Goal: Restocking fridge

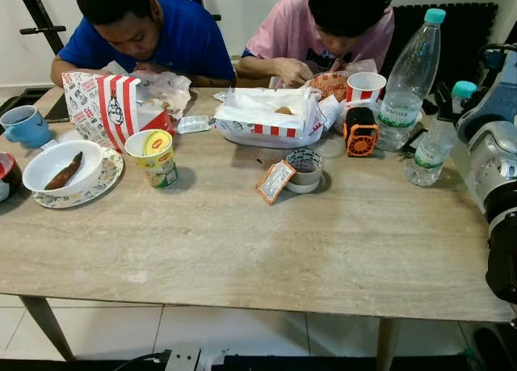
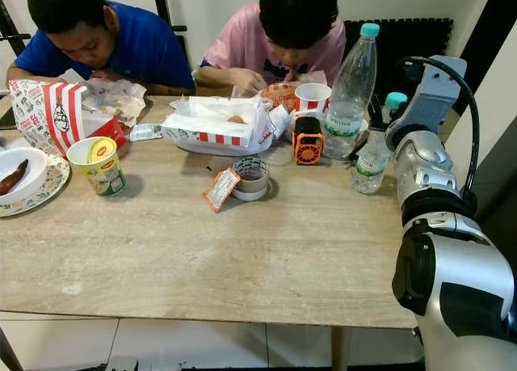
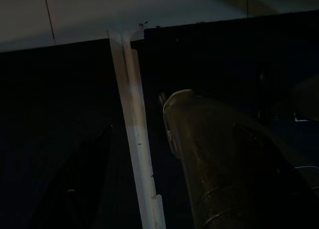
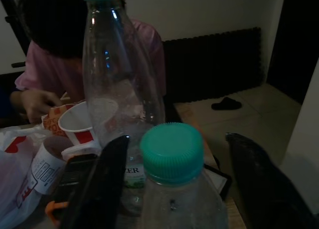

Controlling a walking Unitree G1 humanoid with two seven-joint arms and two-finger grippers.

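Two clear bottles [image 2: 353,92], both nearly empty.

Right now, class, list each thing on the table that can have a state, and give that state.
Tall bottle: upright, capped.
Small bottle: upright, capped, between the open fingers of the right gripper.
Noodle cup: lid peeled partly back.
Takeaway box: open.
Bowl: holds food.
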